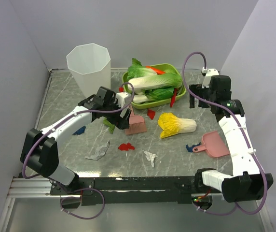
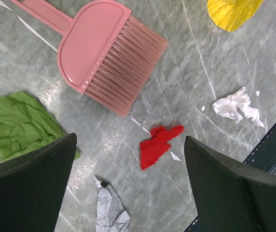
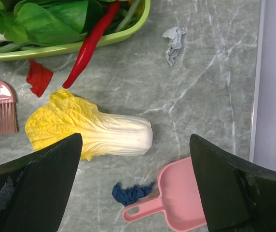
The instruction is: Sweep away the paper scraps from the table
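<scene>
Paper scraps lie scattered on the grey marble table [image 1: 176,159]: a red scrap [image 1: 126,146], a second red one [image 1: 151,114], a white one [image 1: 150,157], a grey one [image 1: 98,152], a green one [image 1: 109,124] and a dark blue one [image 1: 192,146] by the pink dustpan [image 1: 215,144]. My left gripper [image 1: 122,118] hangs open beside the pink brush [image 1: 135,124]. Its wrist view shows the brush [image 2: 106,53], a green scrap [image 2: 17,123], a red scrap [image 2: 158,145] and a grey scrap [image 2: 110,210] below the empty left gripper [image 2: 129,145]. My right gripper [image 3: 135,164] is open over the back right of the table, beside the green tray.
A white bin [image 1: 89,65] stands at the back left. A green tray [image 1: 128,77] of green cabbages sits at the back, with a red chilli [image 1: 176,96] over its rim. A yellow toy cabbage [image 1: 175,124] lies mid-table. Walls enclose both sides.
</scene>
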### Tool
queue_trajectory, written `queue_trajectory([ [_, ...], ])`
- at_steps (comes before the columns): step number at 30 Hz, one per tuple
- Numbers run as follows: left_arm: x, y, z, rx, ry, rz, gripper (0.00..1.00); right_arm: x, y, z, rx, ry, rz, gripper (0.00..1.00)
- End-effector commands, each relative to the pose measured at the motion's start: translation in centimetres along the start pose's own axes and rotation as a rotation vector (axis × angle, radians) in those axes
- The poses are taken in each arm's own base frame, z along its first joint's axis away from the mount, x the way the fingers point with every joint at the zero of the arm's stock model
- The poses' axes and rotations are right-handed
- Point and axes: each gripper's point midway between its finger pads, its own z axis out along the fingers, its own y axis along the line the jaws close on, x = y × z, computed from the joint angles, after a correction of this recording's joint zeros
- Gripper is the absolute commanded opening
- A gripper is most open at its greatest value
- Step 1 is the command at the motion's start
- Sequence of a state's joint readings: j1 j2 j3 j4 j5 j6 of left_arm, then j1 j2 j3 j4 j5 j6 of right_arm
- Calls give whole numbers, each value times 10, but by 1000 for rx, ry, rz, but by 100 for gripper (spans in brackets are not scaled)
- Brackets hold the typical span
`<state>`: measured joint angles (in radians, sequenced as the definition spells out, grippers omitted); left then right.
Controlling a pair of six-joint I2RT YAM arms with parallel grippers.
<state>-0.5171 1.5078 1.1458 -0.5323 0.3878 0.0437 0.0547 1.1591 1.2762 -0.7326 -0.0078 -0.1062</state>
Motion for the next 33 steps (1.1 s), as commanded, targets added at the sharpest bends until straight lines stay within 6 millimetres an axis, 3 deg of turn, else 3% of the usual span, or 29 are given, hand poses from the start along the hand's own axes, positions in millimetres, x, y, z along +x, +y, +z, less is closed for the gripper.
queue_trajectory([
  [1,-10,-7,-2,20,-34,-20,96,-14,4,-5,-28,-46,-55,100],
  [6,-5,-1,7,-11,-13,-110,93,5,26,-13,-196,-30,-240,100],
  [8,1,10,14,-62,0,-149,90,10,31,-17,-228,-45,-282,100],
  [17,13,18,48,-71,65,-282,69,30,49,-20,-316,-7,-255,100],
  [27,18,41,81,-157,120,-340,58,35,52,-25,-332,-8,-239,100],
  [33,25,46,87,-207,161,-349,51,25,50,-24,-316,-40,-237,100],
])
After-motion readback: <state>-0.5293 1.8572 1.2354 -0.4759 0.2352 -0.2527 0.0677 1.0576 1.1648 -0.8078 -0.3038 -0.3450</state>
